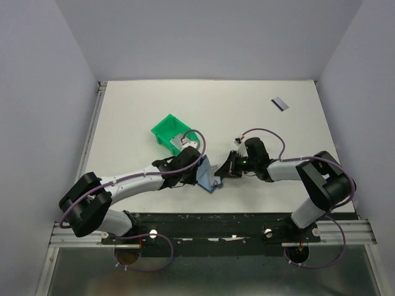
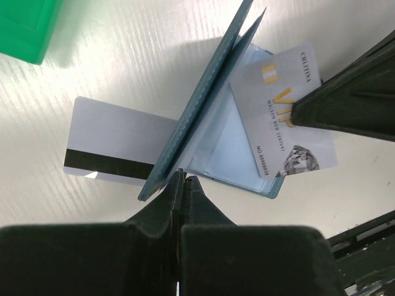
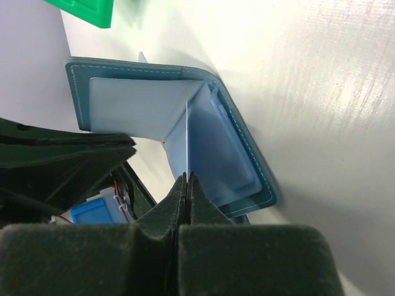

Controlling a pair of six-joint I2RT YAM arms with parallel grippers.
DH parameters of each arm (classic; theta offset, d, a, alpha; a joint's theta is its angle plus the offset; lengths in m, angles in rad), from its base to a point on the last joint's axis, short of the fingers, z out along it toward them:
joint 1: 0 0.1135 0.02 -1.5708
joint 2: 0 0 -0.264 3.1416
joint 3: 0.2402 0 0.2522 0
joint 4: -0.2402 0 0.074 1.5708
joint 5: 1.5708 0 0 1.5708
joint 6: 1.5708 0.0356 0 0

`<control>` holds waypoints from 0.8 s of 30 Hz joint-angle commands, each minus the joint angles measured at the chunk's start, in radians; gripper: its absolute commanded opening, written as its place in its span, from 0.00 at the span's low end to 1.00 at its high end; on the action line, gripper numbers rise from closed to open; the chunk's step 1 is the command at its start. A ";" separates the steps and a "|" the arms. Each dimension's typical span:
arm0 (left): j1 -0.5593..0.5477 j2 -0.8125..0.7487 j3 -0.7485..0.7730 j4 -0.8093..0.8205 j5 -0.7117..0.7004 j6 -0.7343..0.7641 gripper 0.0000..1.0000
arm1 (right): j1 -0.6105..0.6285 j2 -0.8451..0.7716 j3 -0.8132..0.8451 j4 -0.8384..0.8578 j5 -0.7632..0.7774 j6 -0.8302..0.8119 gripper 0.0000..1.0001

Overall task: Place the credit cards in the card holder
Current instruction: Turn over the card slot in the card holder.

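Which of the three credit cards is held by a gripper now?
The card with gold VIP lettering, pinched by the right gripper over the open card holder. The two striped cards lie flat on the table: one beside the holder, one far off.

Overhead; wrists close on card holder [image 1: 208,176]
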 commanded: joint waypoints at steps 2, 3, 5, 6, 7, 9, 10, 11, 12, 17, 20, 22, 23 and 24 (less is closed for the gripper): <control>0.015 -0.032 0.062 0.017 -0.044 0.040 0.00 | -0.006 0.035 0.016 -0.013 0.026 -0.004 0.00; 0.018 -0.026 0.076 0.011 -0.049 0.049 0.00 | -0.007 0.036 0.015 -0.010 0.026 -0.004 0.00; 0.024 -0.017 0.105 -0.002 -0.055 0.071 0.01 | -0.006 0.041 0.015 -0.007 0.023 -0.004 0.00; 0.030 -0.008 0.119 -0.006 -0.055 0.085 0.02 | -0.006 0.042 0.013 -0.006 0.023 -0.001 0.00; 0.035 -0.002 0.130 -0.008 -0.055 0.098 0.05 | -0.006 0.044 0.011 -0.004 0.022 -0.003 0.00; 0.044 0.017 0.150 -0.012 -0.055 0.129 0.12 | -0.004 0.046 0.011 -0.001 0.020 -0.001 0.00; 0.050 0.027 0.163 -0.020 -0.053 0.143 0.15 | -0.006 0.047 0.010 0.000 0.020 -0.003 0.00; 0.053 0.035 0.176 -0.031 -0.053 0.155 0.20 | -0.007 0.047 0.011 0.000 0.018 0.000 0.00; 0.056 0.043 0.188 -0.038 -0.052 0.170 0.23 | -0.006 0.047 0.008 0.002 0.018 0.000 0.00; 0.058 0.054 0.236 -0.072 -0.036 0.262 0.32 | -0.006 0.055 0.010 0.013 0.011 0.002 0.00; 0.058 0.054 0.259 -0.103 -0.056 0.304 0.38 | -0.004 0.061 0.008 0.020 0.006 0.006 0.01; 0.058 0.051 0.271 -0.130 -0.082 0.319 0.41 | -0.007 0.062 0.011 0.023 0.003 0.008 0.00; 0.061 0.050 0.274 -0.135 -0.093 0.328 0.43 | -0.007 0.064 0.011 0.023 0.003 0.008 0.00; 0.065 0.047 0.274 -0.137 -0.095 0.335 0.45 | -0.006 0.066 0.013 0.023 0.002 0.008 0.00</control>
